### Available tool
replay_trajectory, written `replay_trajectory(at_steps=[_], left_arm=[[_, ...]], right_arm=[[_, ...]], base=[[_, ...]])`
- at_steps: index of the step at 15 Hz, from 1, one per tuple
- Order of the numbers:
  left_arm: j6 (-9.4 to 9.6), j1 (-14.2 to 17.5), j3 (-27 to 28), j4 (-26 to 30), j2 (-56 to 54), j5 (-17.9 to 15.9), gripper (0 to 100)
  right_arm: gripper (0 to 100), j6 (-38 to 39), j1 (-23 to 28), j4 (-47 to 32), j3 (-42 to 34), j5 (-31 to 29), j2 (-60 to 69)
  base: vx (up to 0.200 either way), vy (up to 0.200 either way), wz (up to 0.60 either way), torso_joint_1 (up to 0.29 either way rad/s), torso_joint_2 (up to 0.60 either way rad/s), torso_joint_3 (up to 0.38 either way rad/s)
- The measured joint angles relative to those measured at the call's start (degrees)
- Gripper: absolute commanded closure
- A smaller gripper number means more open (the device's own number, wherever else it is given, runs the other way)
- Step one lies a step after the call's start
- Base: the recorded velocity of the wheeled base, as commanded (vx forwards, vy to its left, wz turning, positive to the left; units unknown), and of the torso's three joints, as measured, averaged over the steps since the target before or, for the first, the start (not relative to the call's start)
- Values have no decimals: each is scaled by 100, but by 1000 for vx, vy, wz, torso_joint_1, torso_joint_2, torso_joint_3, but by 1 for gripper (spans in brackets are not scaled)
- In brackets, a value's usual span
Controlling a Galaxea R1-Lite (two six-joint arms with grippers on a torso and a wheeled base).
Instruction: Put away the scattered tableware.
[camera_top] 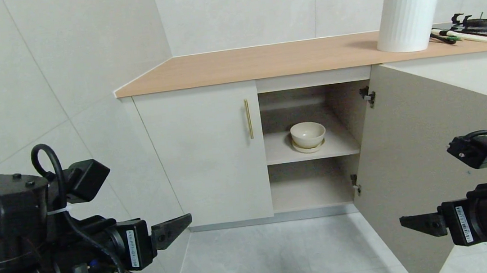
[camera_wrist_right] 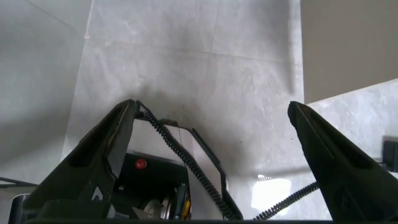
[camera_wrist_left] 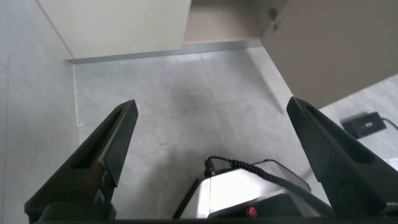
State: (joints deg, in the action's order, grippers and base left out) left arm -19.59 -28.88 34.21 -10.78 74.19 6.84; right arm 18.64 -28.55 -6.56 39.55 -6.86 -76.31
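A cream bowl point(camera_top: 308, 134) sits on a small saucer point(camera_top: 308, 148) on the middle shelf point(camera_top: 339, 144) of the open cabinet. Chopsticks and utensils point(camera_top: 463, 35) lie on the wooden countertop point(camera_top: 262, 60) at the far right, beside the stove. My left gripper point(camera_top: 176, 229) hangs low at the left, above the floor and well short of the cabinet. Its fingers are spread wide with nothing between them point(camera_wrist_left: 211, 106). My right gripper point(camera_top: 408, 223) is low at the right, in front of the open door, and it too is open and holds nothing point(camera_wrist_right: 211, 106).
The cabinet's right door point(camera_top: 425, 144) swings out toward my right arm. Its left door point(camera_top: 209, 153), with a gold handle point(camera_top: 248, 118), is closed. A tall white ribbed container point(camera_top: 408, 15) stands on the counter next to a black stove point(camera_top: 483, 23). A tiled wall runs along the left.
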Motion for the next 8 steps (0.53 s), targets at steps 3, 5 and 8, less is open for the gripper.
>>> replay_trajectory(at_steps=[3,5,8], left_arm=[[0,-4,0,-2,20,13,0],[0,-4,-1,0,45,22,0],[0,-6,-1,-6,69,24,0]], right_arm=[[0,-1,2,-4,-7,-6,7],[0,0,0,-11,-18,-6,16],[0,-22,13,-17,-71,-9,46]], base=[[0,-67,0,2,-1,1],[0,-200,0,2,0,2],[0,-200,0,11,4,-1]])
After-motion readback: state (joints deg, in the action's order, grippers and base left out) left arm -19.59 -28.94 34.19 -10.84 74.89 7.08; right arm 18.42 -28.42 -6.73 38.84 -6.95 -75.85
